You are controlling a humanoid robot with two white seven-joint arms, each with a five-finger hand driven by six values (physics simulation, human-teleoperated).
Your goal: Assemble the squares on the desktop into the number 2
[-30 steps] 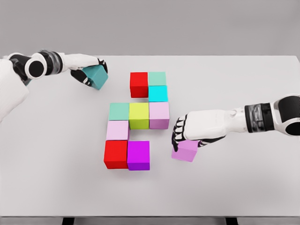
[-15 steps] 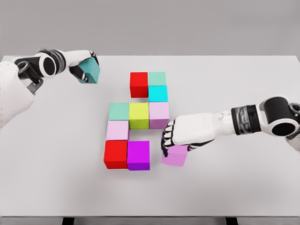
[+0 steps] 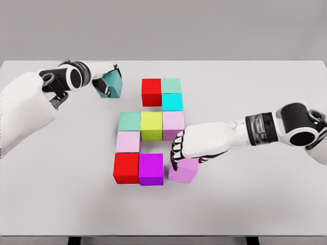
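Carried leftward, the lilac cube now sits just beside the magenta cube, the right hand fingers grasping it from above. Nine cubes form the pattern on the desk. Another, the teal cube, is grasped in the left hand fingers near the red cube.

Two smooth white arms enter the frame, one from the left edge, one from the right. Each forearm is a glossy white shell that ends at a wrist banded in black and grey rings — the right wrist shows a ribbed black cuff beside a large round black joint cap with a grey rim. The left arm carries a similar black disc joint near the upper left. The left hand and right hand have white backs and black-jointed fingers — five each.
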